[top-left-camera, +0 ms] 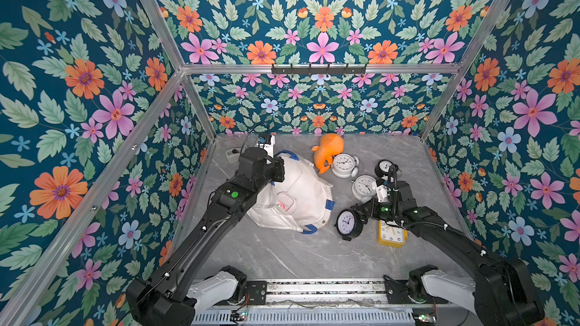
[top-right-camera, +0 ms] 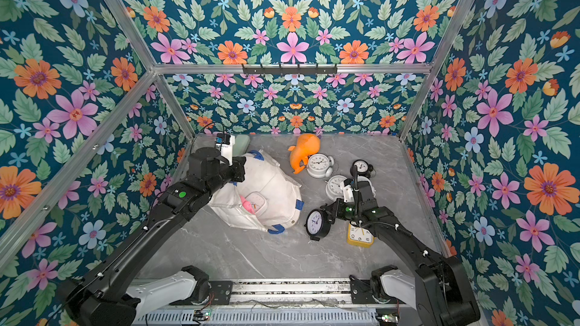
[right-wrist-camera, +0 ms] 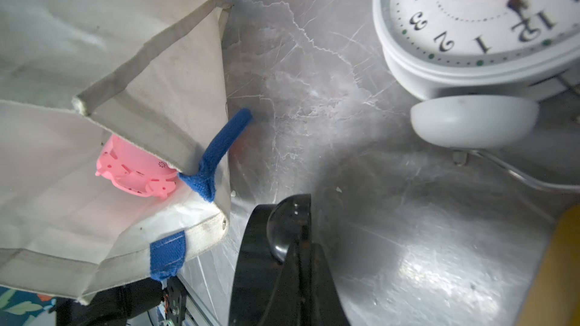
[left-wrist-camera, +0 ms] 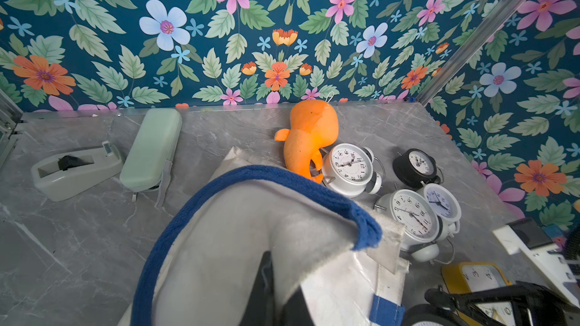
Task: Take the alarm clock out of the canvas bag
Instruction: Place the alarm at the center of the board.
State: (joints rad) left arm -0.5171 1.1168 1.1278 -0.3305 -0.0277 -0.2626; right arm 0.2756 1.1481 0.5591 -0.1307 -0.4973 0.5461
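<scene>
The off-white canvas bag (top-left-camera: 298,189) (top-right-camera: 270,183) lies left of centre, its mouth facing the front. My left gripper (left-wrist-camera: 282,296) is shut on the bag's fabric (left-wrist-camera: 219,246) at the far end, beside a blue strap (left-wrist-camera: 282,177). A pink alarm clock (right-wrist-camera: 135,167) (top-right-camera: 246,205) shows inside the bag's mouth (right-wrist-camera: 157,120). Just outside the mouth stands a black alarm clock (top-left-camera: 346,223) (top-right-camera: 317,223) on the table. My right gripper (right-wrist-camera: 298,246) (top-left-camera: 361,211) is shut on its top by the bell.
An orange plush toy (top-left-camera: 328,152), three white clocks (top-left-camera: 343,164) (top-left-camera: 364,186), a small black clock (top-left-camera: 384,167) and a yellow clock (top-left-camera: 390,235) crowd the right side. A tape dispenser (left-wrist-camera: 72,167) and a green case (left-wrist-camera: 150,148) sit at the back left.
</scene>
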